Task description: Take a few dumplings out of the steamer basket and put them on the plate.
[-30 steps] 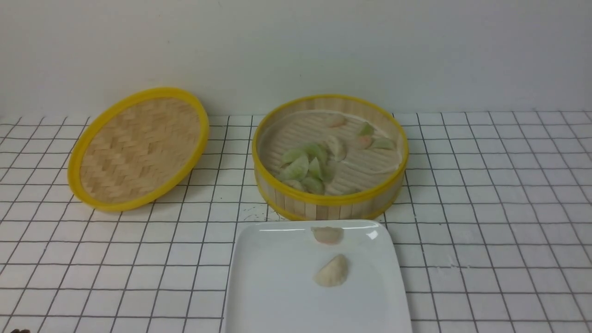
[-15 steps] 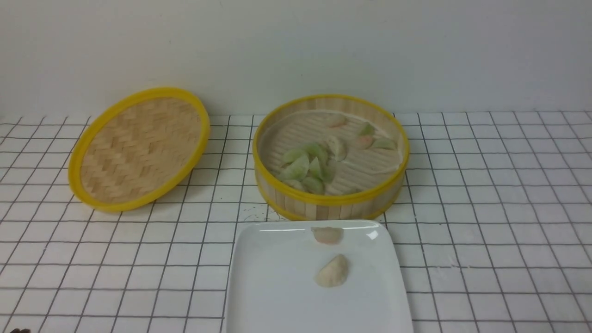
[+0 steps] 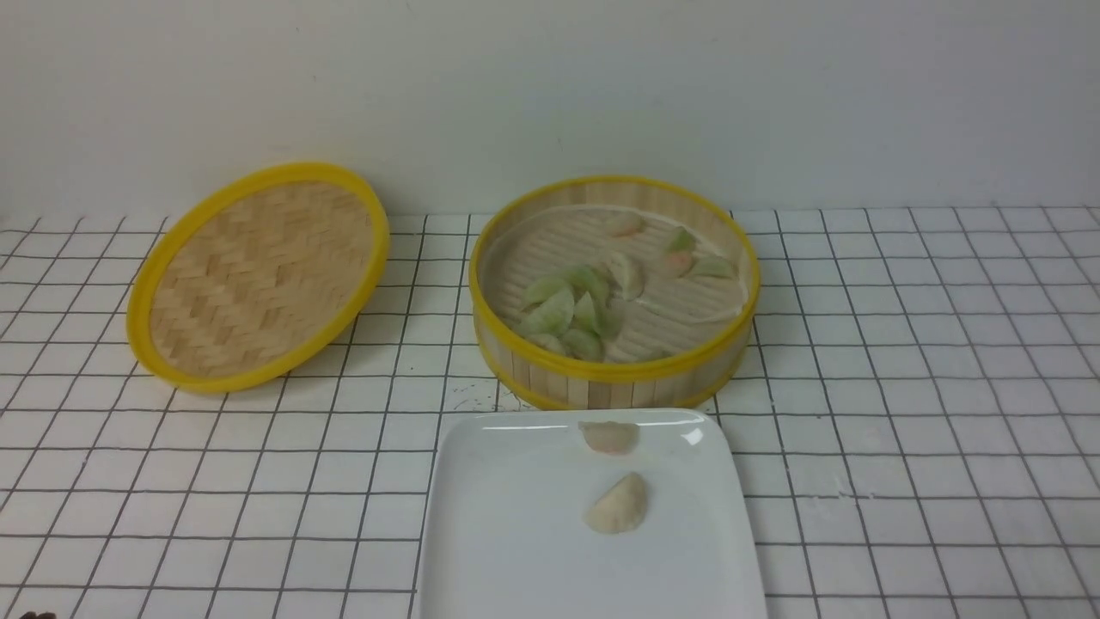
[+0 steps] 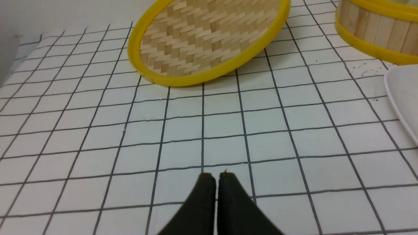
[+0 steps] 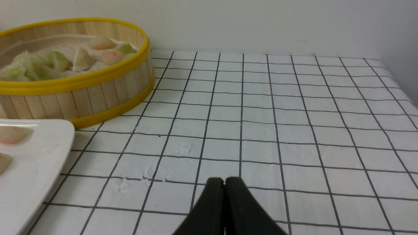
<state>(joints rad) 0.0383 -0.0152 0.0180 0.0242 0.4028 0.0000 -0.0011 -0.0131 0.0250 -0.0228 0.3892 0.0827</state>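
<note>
- The plate (image 3: 516,550) sits at the bottom centre of the front view, on the gridded tabletop (image 3: 902,387).
- Two pale dumplings (image 3: 617,503) lie on it, one near its far edge, one toward the middle.
- The steamer basket (image 3: 614,378) stands just behind the plate, at frame centre, holding green dumplings (image 3: 559,309) and a few pinkish ones.
- The woven lid (image 3: 258,275) lies tilted at left centre, apart from the basket.
- Left gripper (image 4: 217,178): tips together, holding nothing, at the bottom of its wrist view above bare grid.
- Right gripper (image 5: 224,181): tips pressed together, empty, likewise low in its wrist view, with the basket at upper left.
</note>
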